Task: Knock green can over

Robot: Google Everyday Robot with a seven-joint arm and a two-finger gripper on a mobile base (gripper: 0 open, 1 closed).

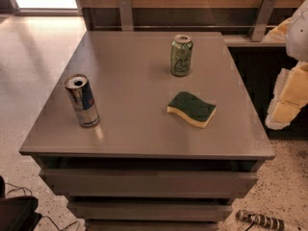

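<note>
The green can (182, 55) stands upright on the grey table (125, 81), towards the back and a little right of the middle. It has pale curly script on its side and a silver top rim. My gripper (288, 100) is at the right edge of the view, beyond the table's right side and well apart from the can. It shows as pale yellow and white blocks, partly cut off by the picture's edge.
A slim silver-and-blue can (83, 101) stands upright near the table's front left. A green and yellow sponge (191, 109) lies in front of the green can. A wooden wall with metal brackets (126, 12) runs behind the table.
</note>
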